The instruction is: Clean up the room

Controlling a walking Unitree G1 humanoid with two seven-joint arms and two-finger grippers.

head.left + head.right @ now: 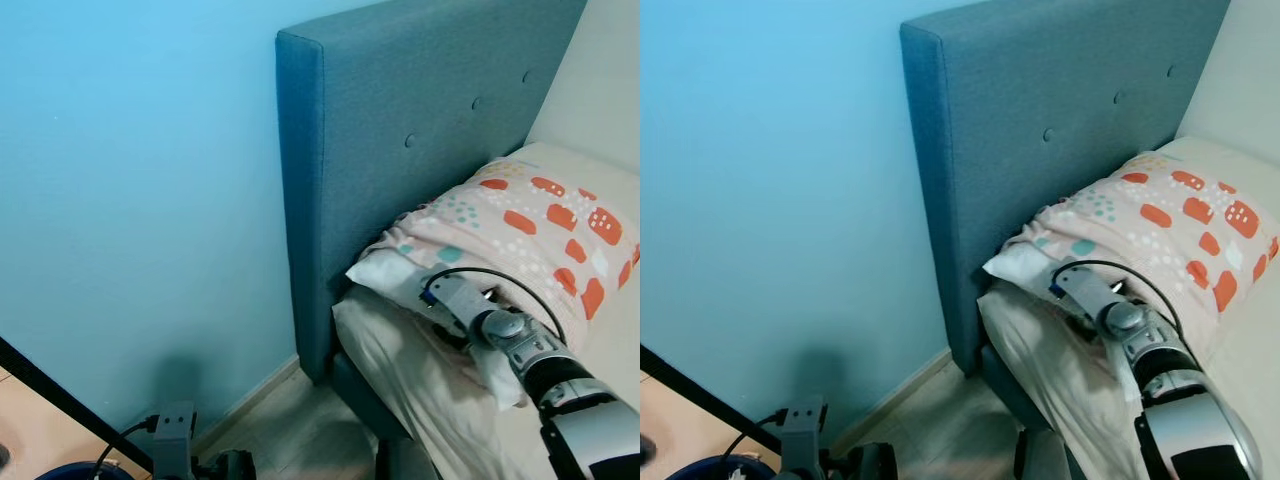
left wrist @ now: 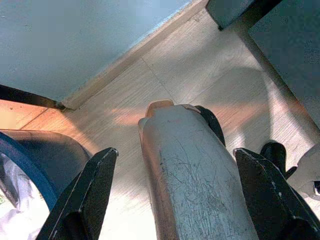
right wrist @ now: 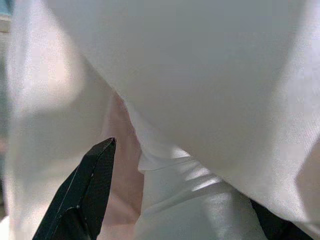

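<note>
I have the right arm reaching forward onto the bed (image 1: 420, 390), its right gripper (image 3: 175, 200) pushed in beneath the front corner of the patterned pillow (image 1: 530, 235), where white fabric (image 3: 200, 90) is bunched around it; in the right wrist view one black finger (image 3: 87, 192) shows on one side and the tip of the other at the far lower corner, so the jaws stand spread, with a fold of white cloth lying between them; I cannot tell whether they press on it; the pillow, cream with orange and teal marks, lies at the head of the bed against the blue-grey buttoned headboard (image 1: 400, 120); a black cable (image 1: 500, 280) loops over the right wrist; the wall (image 1: 130, 180) to the left of the headboard is light blue, with a pale skirting along a wood-look floor (image 2: 190, 65); my left arm hangs low, its left gripper (image 2: 175, 165) pointing down at the floor with the jaws spread wide on either side of a silver metal part (image 2: 190, 175) of the robot; just beside it sits a dark blue bin (image 2: 35, 155) with a white liner; a black bar (image 1: 60, 395) crosses the lower left corner near the wall
</note>
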